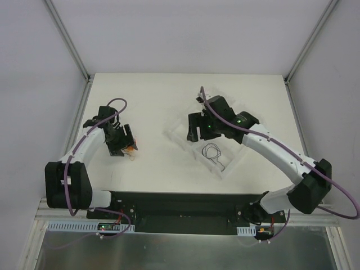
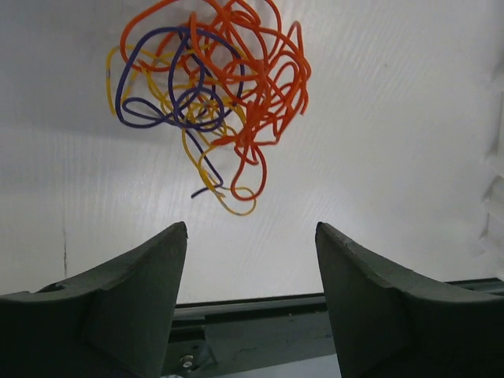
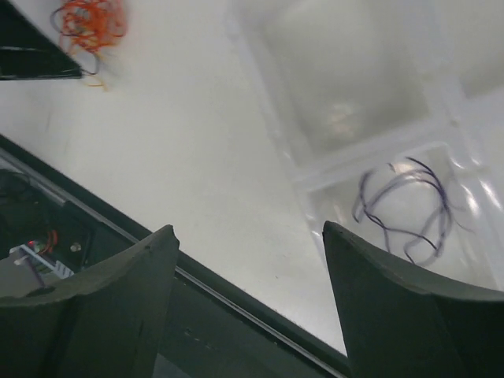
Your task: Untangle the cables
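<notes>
The cables are a small tangled ball of orange-red, dark blue-purple and yellow thin wires lying on the white table. It also shows in the top view and in the right wrist view. My left gripper is open and empty, just short of the ball, and shows in the top view. One separate dark purple wire lies in loose curls in a compartment of the clear tray; it also shows in the top view. My right gripper is open and empty above the tray's left side.
The clear plastic tray sits slanted at mid-table, with several compartments; the one beside the wire holds nothing. The black base rail runs along the near table edge. White walls enclose the table on three sides.
</notes>
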### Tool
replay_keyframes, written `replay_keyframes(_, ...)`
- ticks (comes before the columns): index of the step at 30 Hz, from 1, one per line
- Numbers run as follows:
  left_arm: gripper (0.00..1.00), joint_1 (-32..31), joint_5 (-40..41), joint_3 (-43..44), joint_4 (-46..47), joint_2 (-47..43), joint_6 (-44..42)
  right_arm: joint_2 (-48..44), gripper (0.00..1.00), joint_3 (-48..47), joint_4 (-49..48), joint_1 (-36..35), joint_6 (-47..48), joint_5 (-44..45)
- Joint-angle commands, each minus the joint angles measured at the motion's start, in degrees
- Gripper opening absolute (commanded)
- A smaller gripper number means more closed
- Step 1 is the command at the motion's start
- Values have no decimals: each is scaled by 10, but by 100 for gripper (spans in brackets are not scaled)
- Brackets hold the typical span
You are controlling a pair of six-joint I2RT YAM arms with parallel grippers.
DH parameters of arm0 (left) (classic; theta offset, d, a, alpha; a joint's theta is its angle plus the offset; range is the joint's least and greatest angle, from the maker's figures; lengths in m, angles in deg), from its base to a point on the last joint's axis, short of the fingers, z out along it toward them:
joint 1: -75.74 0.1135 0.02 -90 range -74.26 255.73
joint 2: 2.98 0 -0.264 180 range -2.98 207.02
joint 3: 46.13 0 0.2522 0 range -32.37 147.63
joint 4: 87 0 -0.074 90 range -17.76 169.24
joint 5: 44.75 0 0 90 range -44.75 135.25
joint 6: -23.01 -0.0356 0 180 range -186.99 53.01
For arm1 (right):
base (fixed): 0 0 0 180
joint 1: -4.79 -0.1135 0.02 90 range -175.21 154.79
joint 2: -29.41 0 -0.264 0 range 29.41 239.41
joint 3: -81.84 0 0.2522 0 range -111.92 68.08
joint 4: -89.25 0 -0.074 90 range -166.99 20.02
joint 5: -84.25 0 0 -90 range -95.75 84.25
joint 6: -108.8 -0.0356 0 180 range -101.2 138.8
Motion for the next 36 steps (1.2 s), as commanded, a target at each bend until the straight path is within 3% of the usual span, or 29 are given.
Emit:
replay_keyframes(1, 63, 3, 20, -35, 80, 35, -10, 56, 76, 9, -151, -41, 2, -95)
replay_keyframes(3, 60, 2, 15, -47, 112, 60, -9, 78, 76, 18, -200, -65, 8, -84)
replay_keyframes(6, 43, 6, -31, -39, 145, 103, -1, 113, 75, 16, -247, -95, 4, -77)
replay_keyframes(8, 16, 6, -75, -26, 159, 112, 10, 127, 74, 20, -270, -107, -1, -75)
replay_keyframes(10, 0, 6, -116, -53, 193, 92, 30, 136, 74, 20, -278, -117, -7, -64)
replay_keyframes(15, 0, 6, -301, -99, 291, 72, 61, 131, 74, 58, -336, -120, -25, -106)
replay_keyframes(19, 0, 6, -360, -78, 297, 86, 60, 142, 75, 69, -371, -136, 13, -100)
replay_keyframes(28, 8, 6, -370, -104, 319, 80, 78, 231, 71, 42, -451, -172, 115, -67)
replay_keyframes(36, 9, 6, -370, -120, 320, 78, 80, 268, 68, 3, -459, -182, 165, 4)
